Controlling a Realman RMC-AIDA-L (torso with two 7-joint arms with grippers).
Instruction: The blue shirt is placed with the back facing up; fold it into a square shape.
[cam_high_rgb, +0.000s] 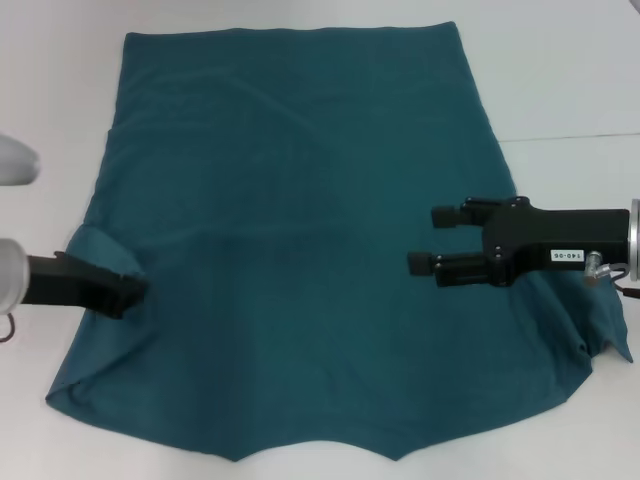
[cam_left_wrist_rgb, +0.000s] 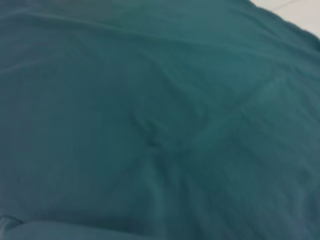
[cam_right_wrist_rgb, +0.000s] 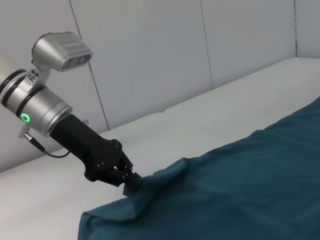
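The blue shirt (cam_high_rgb: 300, 250) lies spread flat on the white table, plain side up, collar end toward me. My left gripper (cam_high_rgb: 135, 290) is shut on the shirt's left edge by the sleeve, where the cloth is bunched into a small fold. The right wrist view shows that same left gripper (cam_right_wrist_rgb: 132, 182) pinching the raised cloth (cam_right_wrist_rgb: 240, 190). My right gripper (cam_high_rgb: 432, 240) is open and empty, hovering over the shirt's right part with its fingers pointing toward the middle. The left wrist view is filled with teal cloth (cam_left_wrist_rgb: 160, 120).
The white table (cam_high_rgb: 560, 90) shows bare around the shirt at the back right and at the left. The shirt's right sleeve (cam_high_rgb: 605, 325) is crumpled under my right arm. A pale wall (cam_right_wrist_rgb: 150, 50) stands behind the table.
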